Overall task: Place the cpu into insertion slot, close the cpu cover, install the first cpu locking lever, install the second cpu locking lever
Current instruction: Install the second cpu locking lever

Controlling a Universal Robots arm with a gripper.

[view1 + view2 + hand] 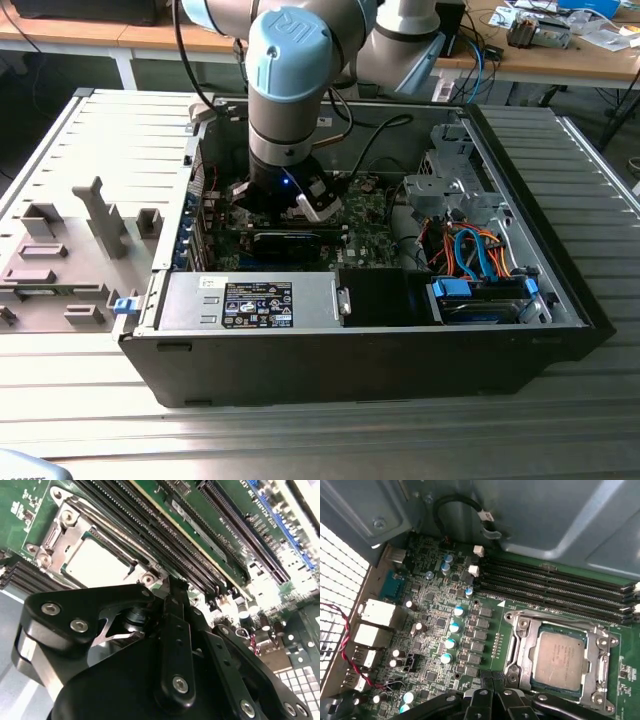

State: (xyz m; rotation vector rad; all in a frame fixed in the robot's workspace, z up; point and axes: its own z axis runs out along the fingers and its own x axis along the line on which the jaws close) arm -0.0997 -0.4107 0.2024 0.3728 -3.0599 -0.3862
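Note:
The cpu (560, 659) lies flat in the insertion slot (517, 622) on the green motherboard (435, 605), its silver-grey top showing. The cpu cover (536, 639) is down over it, framing the chip through its window. My gripper (490, 680) hangs just off one edge of the socket, its two black fingers pressed together with nothing visible between them. In the second wrist view the fingertips (172, 587) sit beside a socket corner, with the cpu (97, 562) and cover (62, 540) just beyond. In the exterior view the gripper (300, 205) is inside the open case.
Long black memory slots (555, 585) run alongside the socket. A grey case wall (545, 515) rises behind them, and a red-black wire (350, 650) loops near the rear ports. The power supply (250, 300), drive cage (450, 190) and orange-blue cables (470, 250) crowd the case.

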